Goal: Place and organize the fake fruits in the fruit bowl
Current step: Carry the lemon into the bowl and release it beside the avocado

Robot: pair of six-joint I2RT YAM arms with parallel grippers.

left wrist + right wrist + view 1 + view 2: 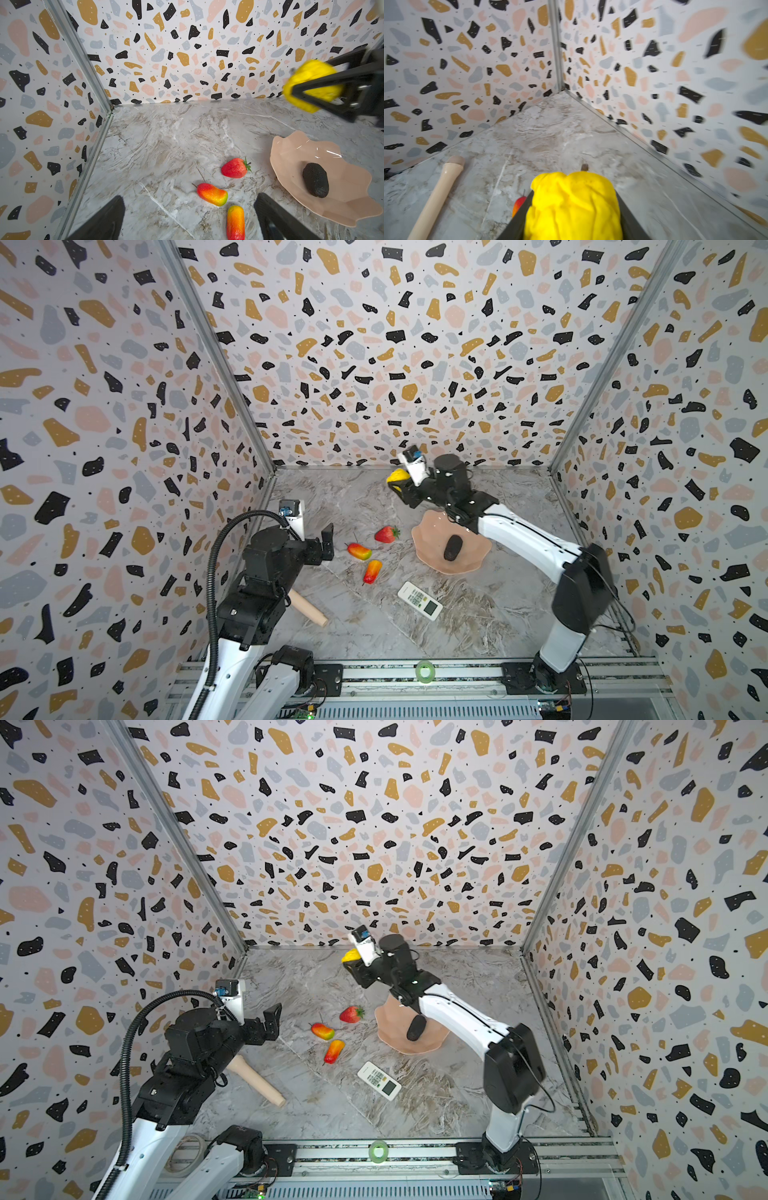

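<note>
Okay, nearest to us the white remote control [419,600] and the beige wooden cylinder [309,608] lie on the grey marble-look tabletop [374,630]. We leave both alone, since neither is fruit.

A bit further in, the left gripper [326,545] hangs with its fingers spread and nothing between them. It's just beside the red-orange-yellow plastic mango nearer us [372,571] and the second mango [359,551]. The red plastic strawberry with green leaves [386,534] lies just beyond those. All three are on the table, clear of the dish.

Off to the right sits the shallow glossy peach-pink bowl with the wavy shell rim [430,545]. The blackish oval fruit [453,547] is already inside, roughly in the middle.

Farthest back, near the rear wall, the right gripper [397,484] is clamped round the lumpy yellow plastic fruit [394,476]. It's held up off the table, past the bowl's far edge.

So the step we reckon we're on is getting that yellow one into the bowl. We'd bring it back over the bare pink part beside the dark oval, not on top of it. We'd also go low before letting go: the dish is shallow and slick, so we think a lumpy fruit dropped from height could roll out. Tucking it to one side leaves room for the other three.
</note>
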